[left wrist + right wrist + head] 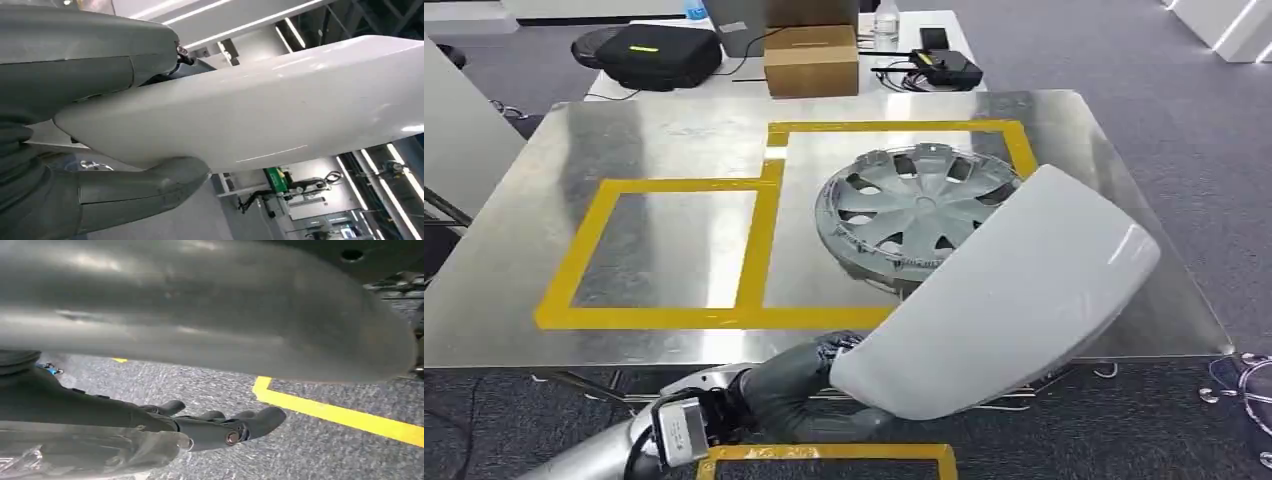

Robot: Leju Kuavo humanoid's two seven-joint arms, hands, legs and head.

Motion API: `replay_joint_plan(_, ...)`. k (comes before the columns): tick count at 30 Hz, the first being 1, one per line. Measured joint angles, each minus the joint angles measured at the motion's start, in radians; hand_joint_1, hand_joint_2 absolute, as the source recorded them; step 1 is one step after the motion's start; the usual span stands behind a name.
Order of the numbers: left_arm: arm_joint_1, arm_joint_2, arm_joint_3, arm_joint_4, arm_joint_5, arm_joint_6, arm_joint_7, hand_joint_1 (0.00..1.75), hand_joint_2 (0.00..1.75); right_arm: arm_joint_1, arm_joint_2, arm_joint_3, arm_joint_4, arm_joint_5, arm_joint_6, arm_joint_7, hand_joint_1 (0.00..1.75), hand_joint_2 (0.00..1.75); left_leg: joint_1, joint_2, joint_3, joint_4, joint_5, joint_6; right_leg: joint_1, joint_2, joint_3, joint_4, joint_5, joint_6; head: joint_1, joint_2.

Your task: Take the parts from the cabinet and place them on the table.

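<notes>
The robot's left hand [809, 385] clasps one end of a long, smooth white panel [999, 300], thumb on one face and fingers on the other, as the left wrist view shows close up. The panel slants up and away from that hand, hanging over the near right edge of a shiny steel table [514, 270]. Beyond the hand, on the tabletop, a silver wheel cover [914, 205] lies inside one of two boxes outlined in yellow tape [759, 245]. Farther past it stands a second table with a cardboard box [811, 60] and a black case [659, 50]. The right hand [220, 427] hangs over grey carpet [200, 385] crossed by a yellow floor line [340, 415], its dark fingers extended and holding nothing, under a large blurred grey shape.
</notes>
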Motion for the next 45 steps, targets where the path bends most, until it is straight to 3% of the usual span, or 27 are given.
replay_joint_plan(1,0.003,0.001,0.001,0.000,-0.004,0.002,0.000,1.75,1.75,0.000,0.000,0.000,0.000,0.000,0.000,0.000,0.00,0.00,0.000,0.000,-0.002,-0.019,0.023,0.000,0.000,0.002,0.009,0.000,-0.006,0.002,0.000,0.000)
replay_joint_plan(4,0.006,0.002,0.008,0.000,-0.016,0.013,-0.005,1.75,1.75,0.000,0.000,0.003,0.000,-0.001,0.000,-0.001,0.00,0.00,0.003,0.001,0.075,-0.239,0.222,0.001,-0.002,0.006,0.034,0.000,-0.024,0.012,0.000,0.000)
replay_joint_plan(5,0.007,0.002,0.013,0.000,-0.026,0.022,-0.007,1.75,1.75,-0.002,-0.001,0.003,0.000,-0.003,0.000,-0.003,0.00,0.00,0.004,0.001,0.087,-0.287,0.215,0.001,0.004,0.007,0.036,0.008,-0.030,0.019,-0.003,0.000)
replay_joint_plan(6,0.009,0.002,0.018,0.000,-0.036,0.035,-0.010,1.75,1.75,-0.004,-0.002,0.004,0.000,-0.004,-0.001,-0.003,0.00,0.00,0.003,0.000,0.087,-0.291,0.191,0.015,0.005,0.008,0.030,0.005,-0.032,0.022,-0.005,0.000)
replay_joint_plan(10,0.026,0.003,0.047,0.000,-0.118,0.125,-0.013,1.75,1.75,0.000,-0.002,0.006,0.000,-0.010,-0.002,-0.006,0.00,0.00,0.008,-0.002,0.099,-0.296,0.207,0.037,0.003,0.006,0.037,0.009,-0.053,0.042,-0.005,0.000)
replay_joint_plan(11,0.026,0.006,0.057,0.001,-0.161,0.160,-0.011,1.75,1.75,-0.001,-0.002,0.007,0.000,-0.011,-0.002,-0.007,0.00,0.00,0.008,-0.001,0.103,-0.296,0.204,0.042,0.002,0.005,0.018,0.050,-0.082,0.048,0.004,0.000)
replay_joint_plan(13,0.027,0.013,0.079,0.010,-0.236,0.218,-0.006,1.75,1.75,0.000,-0.001,0.007,0.000,-0.013,-0.002,-0.008,0.00,0.00,0.007,0.000,0.105,-0.296,0.199,0.048,0.002,0.005,-0.064,0.213,-0.163,0.052,0.006,0.000)
replay_joint_plan(14,0.029,0.017,0.087,0.017,-0.266,0.238,-0.002,1.75,1.75,0.001,-0.001,0.007,0.000,-0.013,-0.002,-0.008,0.00,0.00,0.006,0.000,0.106,-0.296,0.197,0.051,0.002,0.005,-0.107,0.291,-0.190,0.053,0.007,0.000)
replay_joint_plan(15,0.032,0.022,0.095,0.024,-0.324,0.273,0.020,1.75,1.75,0.003,-0.001,0.008,0.000,-0.013,-0.002,-0.009,0.00,0.00,0.005,0.000,0.108,-0.295,0.195,0.052,0.002,0.005,-0.131,0.325,-0.190,0.053,0.008,0.000)
replay_joint_plan(16,0.033,0.026,0.101,0.033,-0.390,0.311,0.045,1.75,1.75,0.004,-0.001,0.010,0.000,-0.013,-0.002,-0.011,0.00,0.00,0.005,-0.001,0.112,-0.295,0.192,0.052,0.002,0.005,-0.126,0.307,-0.166,0.050,0.007,0.000)
replay_joint_plan(17,0.033,0.032,0.108,0.048,-0.465,0.350,0.078,1.75,1.75,0.005,-0.001,0.014,0.000,-0.013,-0.003,-0.014,0.00,0.00,0.005,-0.002,0.119,-0.295,0.187,0.050,0.003,0.005,-0.097,0.238,-0.118,0.047,0.008,0.000)
replay_joint_plan(19,0.030,0.044,0.127,0.096,-0.587,0.414,0.119,1.75,1.75,0.003,-0.001,0.018,0.000,-0.011,-0.003,-0.018,0.00,0.00,0.005,-0.003,0.135,-0.295,0.177,0.043,0.003,0.005,-0.007,0.049,-0.023,0.038,0.008,0.000)
replay_joint_plan(20,0.027,0.051,0.139,0.129,-0.634,0.440,0.134,1.75,1.75,0.001,-0.001,0.021,0.000,-0.010,-0.003,-0.018,0.00,0.00,0.000,-0.003,0.137,-0.294,0.172,0.036,0.005,0.004,0.011,0.007,-0.020,0.038,0.008,0.000)
replay_joint_plan(23,0.019,0.069,0.174,0.226,-0.788,0.528,0.199,1.75,1.75,0.001,-0.001,0.026,0.000,-0.009,-0.002,-0.021,0.00,0.00,0.003,-0.003,0.139,-0.300,0.173,0.021,0.012,0.009,0.012,0.008,-0.019,0.024,0.007,0.000)
replay_joint_plan(26,0.008,0.093,0.219,0.309,-0.896,0.602,0.254,1.75,1.75,0.003,-0.001,0.036,0.000,-0.008,-0.002,-0.021,0.00,0.00,0.001,-0.001,0.131,-0.274,0.146,0.000,0.001,0.008,0.026,-0.008,-0.016,0.006,0.000,0.000)
replay_joint_plan(29,-0.002,0.107,0.265,0.393,-0.949,0.651,0.296,1.75,1.75,-0.001,-0.001,0.040,0.000,-0.009,-0.002,-0.021,0.00,0.00,0.005,-0.001,0.008,-0.047,0.046,-0.010,0.001,0.008,0.027,-0.008,-0.021,-0.002,-0.003,0.000)
replay_joint_plan(30,-0.002,0.110,0.279,0.417,-0.963,0.666,0.307,1.75,1.75,0.000,-0.001,0.041,0.000,-0.010,-0.002,-0.021,0.00,0.00,0.005,-0.001,-0.022,-0.002,0.040,-0.011,0.001,0.008,0.028,-0.008,-0.023,-0.003,-0.004,0.000)
replay_joint_plan(31,-0.002,0.113,0.295,0.443,-0.981,0.685,0.325,1.75,1.75,0.000,-0.001,0.042,-0.001,-0.010,-0.002,-0.021,0.00,0.00,0.005,-0.001,-0.030,-0.002,0.062,-0.012,0.000,0.008,0.031,-0.008,-0.025,-0.003,-0.003,0.000)
replay_joint_plan(32,-0.002,0.116,0.309,0.464,-0.993,0.708,0.341,1.75,1.75,0.000,0.000,0.045,-0.001,-0.010,-0.003,-0.021,0.00,0.00,0.005,-0.001,-0.015,-0.045,0.104,-0.011,0.000,0.008,0.034,-0.008,-0.027,-0.002,-0.004,0.000)
replay_joint_plan(34,-0.010,0.118,0.351,0.503,-1.005,0.758,0.360,1.75,1.75,-0.001,0.003,0.049,-0.002,-0.011,-0.007,-0.021,0.00,0.00,0.007,0.001,0.056,-0.203,0.200,-0.010,-0.002,0.011,0.044,-0.007,-0.034,0.004,-0.004,0.000)
replay_joint_plan(35,-0.018,0.119,0.374,0.525,-1.010,0.771,0.362,1.75,1.75,-0.001,0.003,0.050,-0.002,-0.011,-0.010,-0.021,0.00,0.00,0.009,0.003,0.087,-0.270,0.224,-0.011,0.001,0.011,0.046,-0.008,-0.037,0.009,-0.006,0.000)
replay_joint_plan(36,-0.027,0.119,0.391,0.544,-1.010,0.779,0.362,1.75,1.75,-0.003,0.003,0.050,-0.002,-0.012,-0.011,-0.020,0.00,0.00,0.010,0.000,0.100,-0.306,0.210,-0.004,0.009,0.014,0.040,0.004,-0.045,0.015,-0.011,0.000)
replay_joint_plan(39,-0.032,0.119,0.436,0.589,-1.019,0.802,0.362,1.75,1.75,-0.004,0.005,0.053,-0.002,-0.012,-0.011,-0.020,0.00,0.00,0.006,-0.001,0.096,-0.297,0.206,0.016,0.008,0.013,0.044,-0.009,-0.044,0.027,-0.005,0.000)
replay_joint_plan(41,-0.050,0.116,0.464,0.621,-1.043,0.802,0.374,1.75,1.75,-0.006,0.007,0.058,-0.003,-0.012,-0.011,-0.018,0.00,0.00,0.014,-0.001,0.101,-0.302,0.207,0.030,0.007,0.008,0.033,0.019,-0.064,0.039,0.000,0.000)
replay_joint_plan(42,-0.064,0.113,0.474,0.643,-1.059,0.801,0.383,1.75,1.75,-0.008,0.008,0.060,-0.004,-0.012,-0.010,-0.018,0.00,0.00,0.014,-0.001,0.102,-0.302,0.206,0.035,0.007,0.007,0.006,0.076,-0.096,0.043,0.008,0.000)
replay_joint_plan(44,-0.089,0.111,0.482,0.687,-1.092,0.800,0.396,1.75,1.75,-0.014,0.010,0.066,-0.007,-0.010,-0.010,-0.017,0.00,0.00,0.012,-0.001,0.104,-0.301,0.204,0.038,0.006,0.007,-0.083,0.248,-0.168,0.046,0.008,0.000)
replay_joint_plan(45,-0.095,0.109,0.486,0.706,-1.101,0.800,0.401,1.75,1.75,-0.016,0.011,0.066,-0.008,-0.010,-0.010,-0.017,0.00,0.00,0.011,-0.001,0.105,-0.301,0.202,0.039,0.006,0.007,-0.120,0.311,-0.183,0.046,0.007,0.000)
